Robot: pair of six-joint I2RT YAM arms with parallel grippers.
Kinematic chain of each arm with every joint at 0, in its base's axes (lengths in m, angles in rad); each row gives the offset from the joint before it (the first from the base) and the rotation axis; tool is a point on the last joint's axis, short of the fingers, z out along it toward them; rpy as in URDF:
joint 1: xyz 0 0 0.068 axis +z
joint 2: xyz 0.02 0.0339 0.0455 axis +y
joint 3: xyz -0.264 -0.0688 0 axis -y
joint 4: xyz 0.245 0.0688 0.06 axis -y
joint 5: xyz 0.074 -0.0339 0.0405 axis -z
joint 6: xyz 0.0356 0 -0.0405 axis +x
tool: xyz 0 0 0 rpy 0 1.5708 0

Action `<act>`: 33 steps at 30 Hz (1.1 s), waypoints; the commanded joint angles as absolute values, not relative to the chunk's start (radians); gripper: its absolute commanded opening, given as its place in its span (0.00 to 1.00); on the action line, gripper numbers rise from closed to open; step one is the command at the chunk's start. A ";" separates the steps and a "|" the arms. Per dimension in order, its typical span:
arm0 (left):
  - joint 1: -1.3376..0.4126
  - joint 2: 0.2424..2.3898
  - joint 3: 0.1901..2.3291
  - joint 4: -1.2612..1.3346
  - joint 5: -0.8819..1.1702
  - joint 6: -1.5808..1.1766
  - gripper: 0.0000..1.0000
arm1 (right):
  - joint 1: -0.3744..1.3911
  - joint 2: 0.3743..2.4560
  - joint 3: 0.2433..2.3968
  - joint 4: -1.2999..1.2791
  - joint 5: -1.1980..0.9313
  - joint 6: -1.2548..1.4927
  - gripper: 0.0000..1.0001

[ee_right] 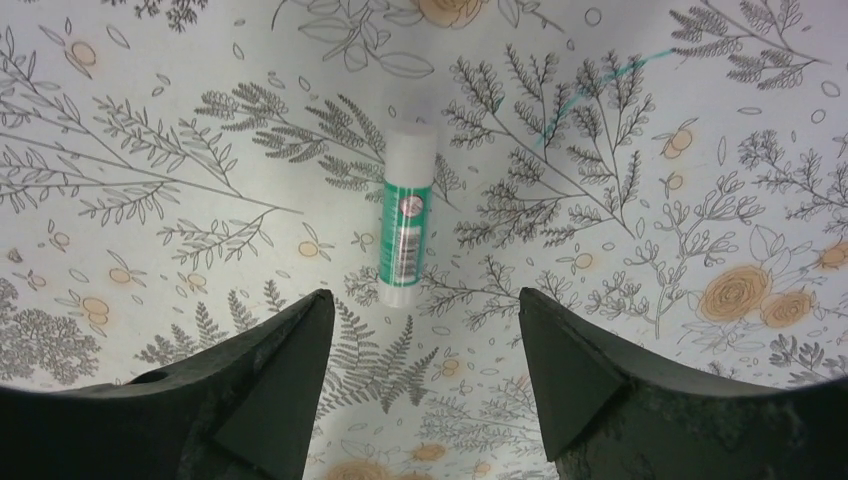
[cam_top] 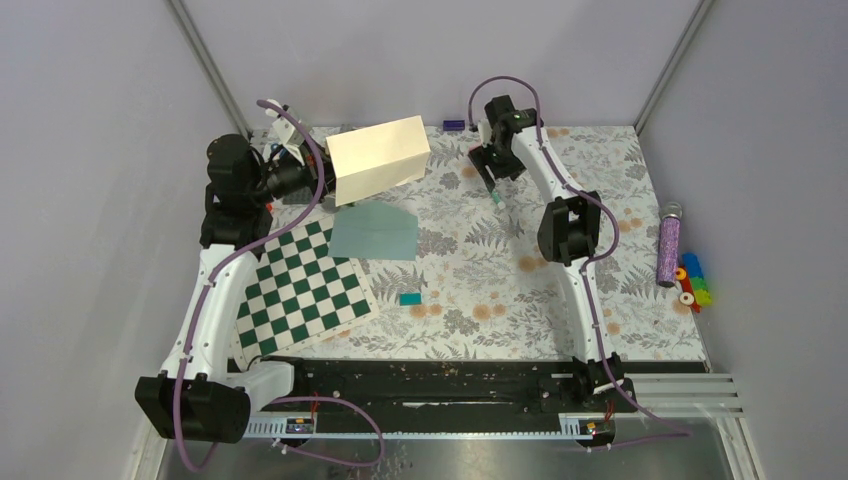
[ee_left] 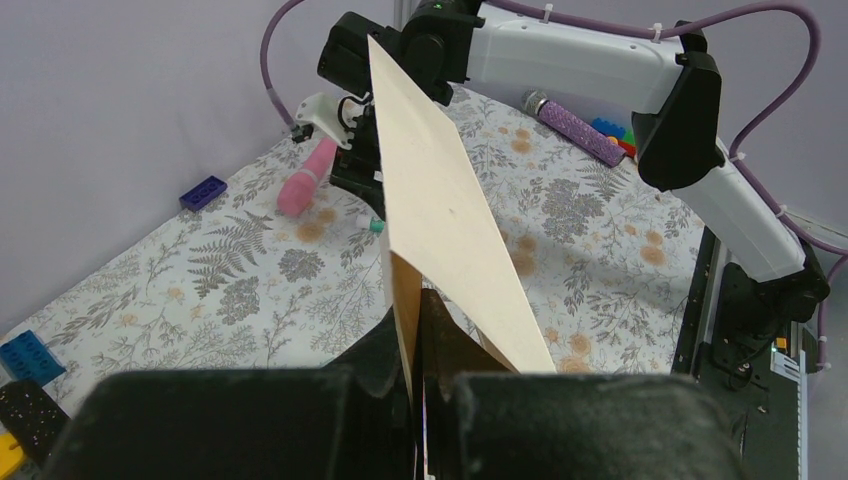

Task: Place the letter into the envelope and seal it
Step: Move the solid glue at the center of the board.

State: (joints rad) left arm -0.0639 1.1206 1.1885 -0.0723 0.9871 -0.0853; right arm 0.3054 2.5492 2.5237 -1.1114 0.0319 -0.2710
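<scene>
My left gripper (cam_top: 322,178) is shut on the edge of the cream-tan letter (cam_top: 378,158) and holds it in the air at the back left. In the left wrist view the letter (ee_left: 440,210) stands edge-on out of the gripper (ee_left: 418,310), folded. The teal-grey envelope (cam_top: 374,230) lies flat on the floral cloth just below the letter, its flap pointing back. My right gripper (cam_top: 493,172) is open and empty, pointing down over a green-and-white glue stick (ee_right: 406,229) that lies on the cloth just ahead of the gripper (ee_right: 424,310).
A green-white checkerboard (cam_top: 296,289) lies front left. A tiny teal block (cam_top: 410,298) sits near the middle. A glittery purple tube (cam_top: 668,247) and coloured bricks (cam_top: 692,282) lie at the right. A pink object (ee_left: 306,178) and blue bricks (ee_left: 203,191) lie at the back.
</scene>
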 commanded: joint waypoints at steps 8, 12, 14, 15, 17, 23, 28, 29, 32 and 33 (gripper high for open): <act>-0.058 1.083 1.191 -0.087 0.999 -0.030 0.00 | 0.202 2.656 2.602 -1.117 -0.055 -0.240 0.76; -0.057 1.083 1.209 -0.133 0.987 -0.008 0.00 | 0.198 2.675 2.616 -1.153 -0.097 -0.290 0.74; -0.053 1.087 1.225 -0.158 0.985 0.026 0.00 | 0.198 2.687 2.631 -1.164 -0.095 -0.304 0.68; -0.051 1.090 1.234 -0.170 0.987 0.034 0.00 | 0.198 2.688 2.632 -1.162 -0.095 -0.306 0.61; -0.047 1.096 1.252 -0.198 0.987 0.049 0.00 | 0.199 2.690 2.637 -1.162 -0.105 -0.316 0.45; -0.036 1.108 1.266 -0.226 0.986 0.066 0.00 | 0.207 2.661 2.609 -1.156 -0.075 -0.348 0.04; -0.002 1.074 1.246 -0.188 0.991 0.010 0.00 | 0.326 2.364 2.310 -1.145 -0.264 -0.303 0.03; 0.023 1.066 1.242 -0.173 0.997 -0.010 0.00 | 0.361 2.307 2.247 -1.120 -0.279 -0.290 0.04; 0.065 1.039 1.236 -0.128 1.011 -0.076 0.00 | 0.461 2.218 2.134 -1.085 -0.373 -0.217 0.06; 0.075 1.030 1.235 -0.117 1.016 -0.091 0.00 | 0.488 2.212 2.122 -1.085 -0.426 -0.181 0.06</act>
State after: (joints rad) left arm 0.0303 1.0874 1.2236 -0.2214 0.9855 -0.0078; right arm 0.3260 2.3993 2.1754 -1.1156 -0.2058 -0.2844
